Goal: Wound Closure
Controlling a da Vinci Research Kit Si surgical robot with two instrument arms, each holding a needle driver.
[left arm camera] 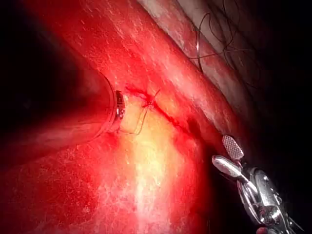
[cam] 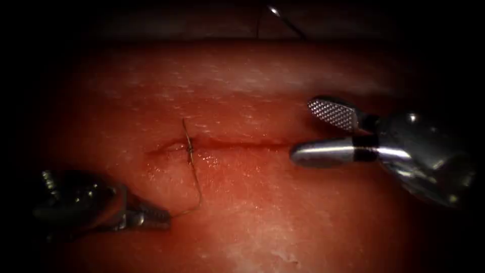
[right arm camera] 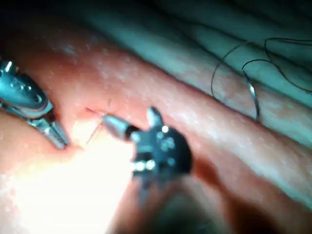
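Tissue (cam: 242, 212): pork belly slab under the endoscope, with the cut (cam: 227, 145) running roughly left to right across its middle. One stitch with a knot (cam: 190, 148) sits on the cut near its left end. A short tail of thread (cam: 194, 177) rises above the knot on the far side, and a longer strand runs down the near side, curving left to the left tool (cam: 156, 218).

Left tool: low on the near-left of the tissue, jaws closed on the end of that thread strand, tip resting at the tissue surface. In the right wrist view the same tool (right arm camera: 56, 136) lies just beside the knot (right arm camera: 103, 114).

Right tool (cam: 316, 129): to the right of the cut, near its right end, jaws spread wide, holding nothing. The serrated inner face of the upper jaw faces the endoscope; the lower jaw points left along the line of the cut. The left wrist view also shows it (left arm camera: 228, 156) gaping and apart from the stitch.

Needle (cam: 288, 23): lying off the tissue beyond its far edge, not in the tissue, held by neither tool. In the right wrist view, the needle (right arm camera: 252, 100) lies among loose dark loops of thread.
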